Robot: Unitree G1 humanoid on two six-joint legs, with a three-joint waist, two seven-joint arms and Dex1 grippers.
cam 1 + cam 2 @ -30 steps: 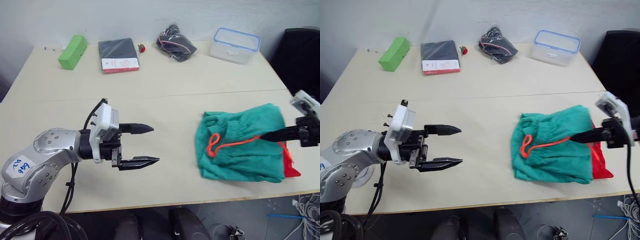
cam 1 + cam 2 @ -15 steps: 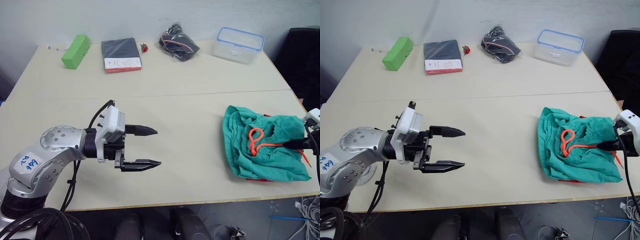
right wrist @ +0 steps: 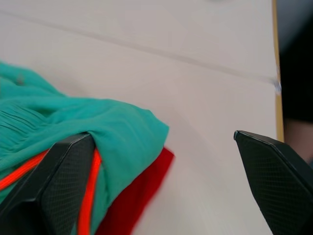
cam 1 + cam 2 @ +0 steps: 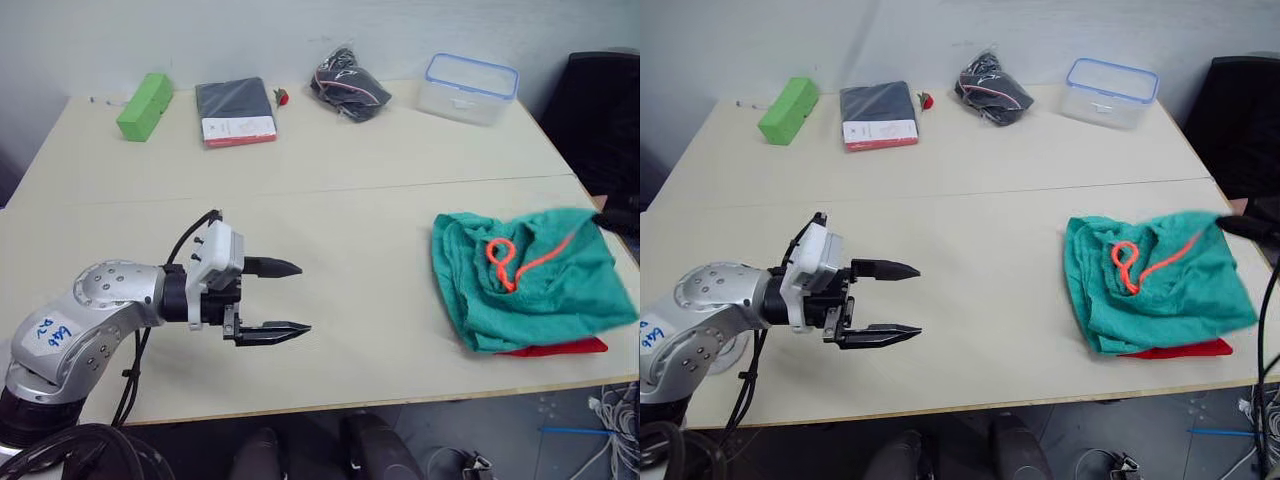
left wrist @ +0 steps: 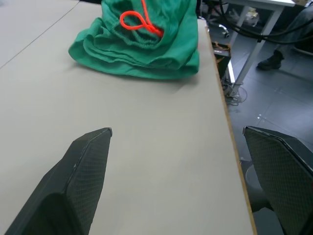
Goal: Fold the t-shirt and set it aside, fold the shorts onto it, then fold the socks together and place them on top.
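The teal-green cloth shorts (image 4: 525, 290) with an orange drawstring (image 4: 505, 258) are heaped at the table's (image 4: 360, 190) 3 o'clock edge, over the bright red t-shirt (image 4: 555, 347) — mostly hidden, one strip showing. The right gripper (image 3: 166, 181) is spread wide, empty, beside the cloth. At 8 o'clock the left gripper (image 4: 282, 299) is held open, empty.

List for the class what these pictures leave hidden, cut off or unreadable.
- The t-shirt: one red strip shows in the head views; the shorts cover the rest, so its fold cannot be judged.
- The label on the dark packaged garment: print too small to read.
- The black bundle at the table's far edge: contents unclear.
- The left end effector is open. The right end effector is also open, with one finger lying against the shorts.
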